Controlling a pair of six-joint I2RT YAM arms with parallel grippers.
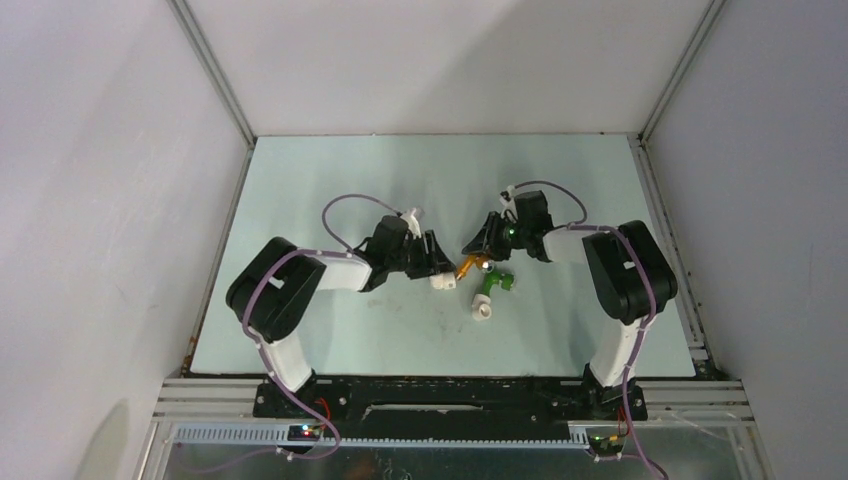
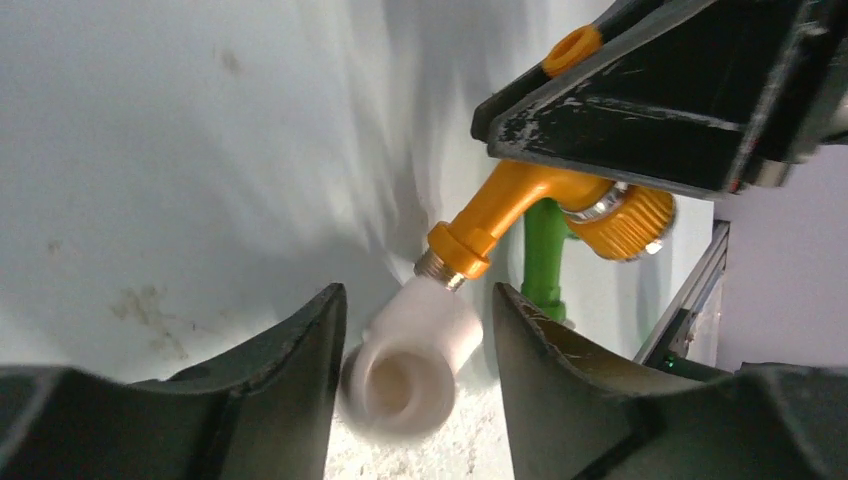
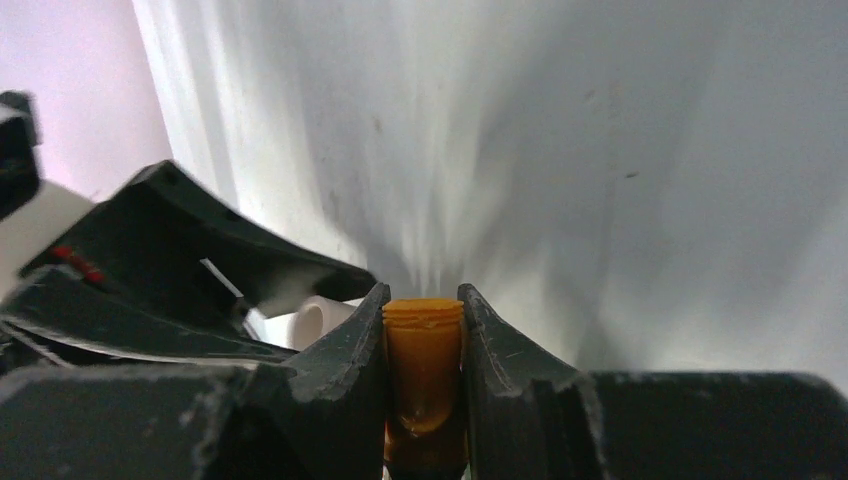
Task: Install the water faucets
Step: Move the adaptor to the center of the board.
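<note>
Right wrist: right tool (image 3: 423, 300) clamps orange faucet (image 3: 424, 350); left tool (image 2: 418, 295) parted around white fitting (image 2: 410, 365)

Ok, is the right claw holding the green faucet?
No, the right claw is shut on the orange faucet, whose ridged end shows squeezed between the two black jaws in the right wrist view.

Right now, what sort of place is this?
Probably an enclosed lab test cell: blank white panels on aluminium rails around a pale tabletop, with small plumbing parts like the orange faucet and green faucet.
</note>
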